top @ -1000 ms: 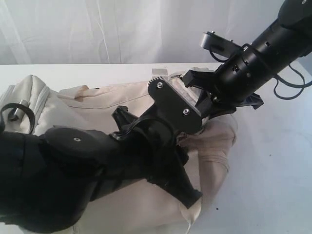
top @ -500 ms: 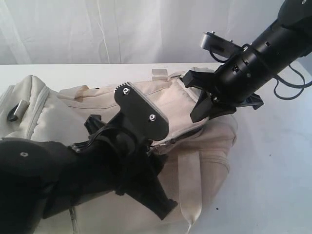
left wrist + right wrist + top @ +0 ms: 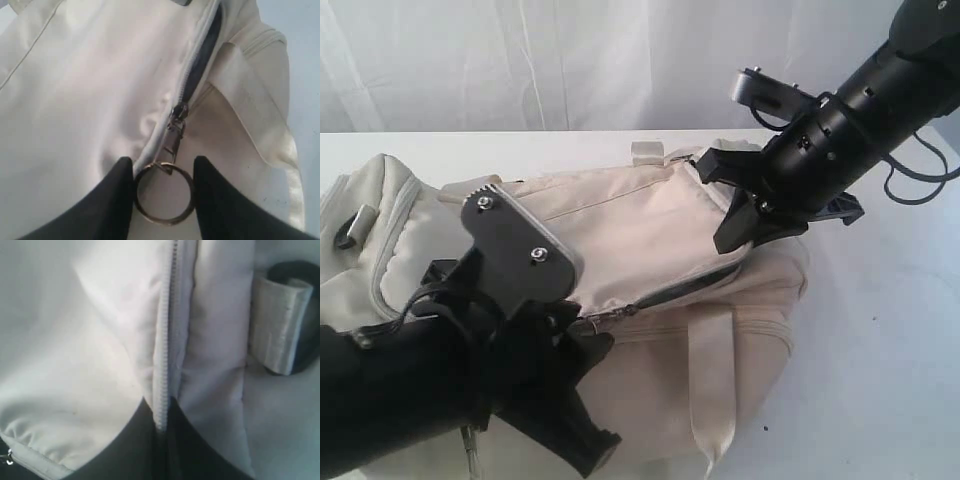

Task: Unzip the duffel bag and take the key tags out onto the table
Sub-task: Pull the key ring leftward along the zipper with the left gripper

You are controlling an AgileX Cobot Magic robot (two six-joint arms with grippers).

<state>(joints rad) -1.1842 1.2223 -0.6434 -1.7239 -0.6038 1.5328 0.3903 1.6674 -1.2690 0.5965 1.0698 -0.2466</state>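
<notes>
At the near edge of the desk (image 3: 880,380), the left end effector (image 3: 162,161) is closed on the metal ring (image 3: 164,222) of the zipper pull, its two black fingers (image 3: 117,200) pressing the ring from both sides. The duffel bag (image 3: 650,215) lies directly under it, and its grey zipper (image 3: 700,283) is parted beyond the pull into a dark slit. At the bag's far end the right end effector (image 3: 161,415) pinches the bag at its zipper seam, fingers closed on the fabric. The desk is plain white, and pale drapery (image 3: 520,60) hangs behind.

Cream duffel bag (image 3: 630,215), grey zipper (image 3: 187,82)
</notes>
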